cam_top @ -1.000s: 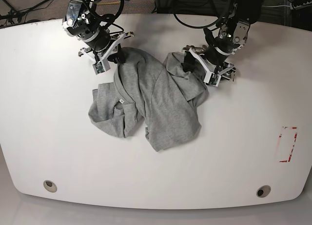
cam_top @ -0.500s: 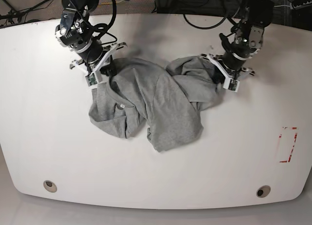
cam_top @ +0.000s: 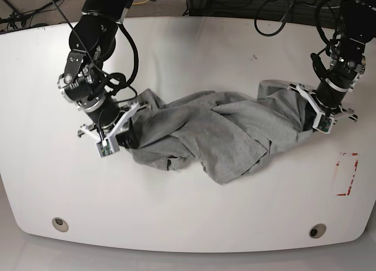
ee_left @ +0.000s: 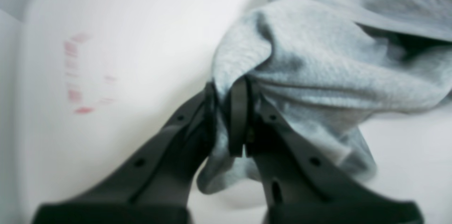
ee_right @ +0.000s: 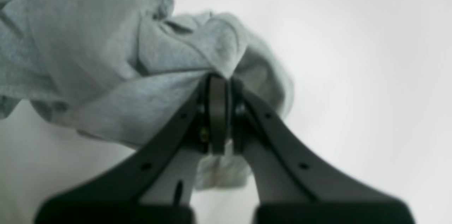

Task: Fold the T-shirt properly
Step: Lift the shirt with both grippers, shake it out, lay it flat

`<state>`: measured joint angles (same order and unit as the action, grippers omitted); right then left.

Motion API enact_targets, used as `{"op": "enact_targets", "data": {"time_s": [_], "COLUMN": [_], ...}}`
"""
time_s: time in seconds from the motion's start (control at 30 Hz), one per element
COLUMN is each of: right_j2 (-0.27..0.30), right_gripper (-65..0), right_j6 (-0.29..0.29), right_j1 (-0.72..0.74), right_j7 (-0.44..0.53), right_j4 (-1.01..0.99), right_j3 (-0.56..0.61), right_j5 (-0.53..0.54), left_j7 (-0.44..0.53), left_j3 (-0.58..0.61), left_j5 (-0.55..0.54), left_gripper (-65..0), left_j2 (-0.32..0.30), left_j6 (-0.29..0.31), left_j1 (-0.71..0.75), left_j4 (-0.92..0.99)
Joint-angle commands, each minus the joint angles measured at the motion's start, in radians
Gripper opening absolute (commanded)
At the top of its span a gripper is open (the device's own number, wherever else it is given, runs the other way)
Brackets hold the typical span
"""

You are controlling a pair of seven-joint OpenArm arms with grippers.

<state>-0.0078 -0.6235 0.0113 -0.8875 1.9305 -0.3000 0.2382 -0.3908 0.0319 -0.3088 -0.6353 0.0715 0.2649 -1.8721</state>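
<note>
The heather-grey T-shirt [cam_top: 217, 130] lies bunched and twisted in a long band across the middle of the white table [cam_top: 188, 212]. My left gripper [cam_top: 309, 115], on the base view's right, is shut on the shirt's right end. In the left wrist view the left gripper [ee_left: 227, 111] pinches a fold of the T-shirt [ee_left: 317, 61]. My right gripper [cam_top: 122, 137], on the base view's left, is shut on the shirt's left end. In the right wrist view the right gripper [ee_right: 219, 104] clamps a fold of the T-shirt [ee_right: 106, 58]. The neck tag is hidden.
A red rectangle mark [cam_top: 346, 174] is on the table near the right edge, and it shows blurred in the left wrist view [ee_left: 76, 76]. Two round holes [cam_top: 59, 223] [cam_top: 317, 230] sit near the front edge. Black cables [cam_top: 276, 6] hang behind the far edge.
Both grippers have moved apart and toward the table's front, holding the shirt. The shirt went from a heap to a wide stretched band.
</note>
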Motion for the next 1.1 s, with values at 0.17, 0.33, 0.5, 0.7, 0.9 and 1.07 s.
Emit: {"op": "enact_targets", "data": {"time_s": [0.17,0.33,0.5,0.7,0.9,1.07], "right_j2": [0.027,0.070,0.121,0.196,0.259,0.312], "right_gripper": [-65.0,-65.0,-65.0,-65.0,-65.0,-65.0], "right_j6": [0.003,0.003,0.001,0.000,0.000,-0.002], "right_j1": [0.244,0.405,0.562,0.746,0.922,1.002], "right_j7": [0.024,0.023,0.023,-0.008,-0.063,-0.078], "right_j4": [-0.122,-0.231,-0.329,-0.406,-0.455,-0.451], "right_j3": [0.000,0.002,0.003,0.003,0.005,0.069], "right_j5": [0.008,0.010,0.010,0.010,0.016,0.019], "left_j7": [0.028,-0.073,-0.153,-0.259,-0.307,-0.317], "left_j3": [-0.045,-0.048,-0.074,-0.137,-0.149,-0.151], "left_j5": [0.009,0.009,0.009,0.006,0.001,0.001], "left_gripper": [-65.0,-65.0,-65.0,-65.0,-65.0,-65.0], "left_j2": [-0.125,-0.125,-0.111,-0.079,-0.079,-0.079], "left_j6": [-0.012,-0.011,0.060,0.073,0.073,0.073], "left_j1": [-0.168,-0.321,-0.467,-0.619,-0.758,-0.809], "left_j4": [-0.017,-0.017,-0.014,-0.017,-0.019,-0.014]}}
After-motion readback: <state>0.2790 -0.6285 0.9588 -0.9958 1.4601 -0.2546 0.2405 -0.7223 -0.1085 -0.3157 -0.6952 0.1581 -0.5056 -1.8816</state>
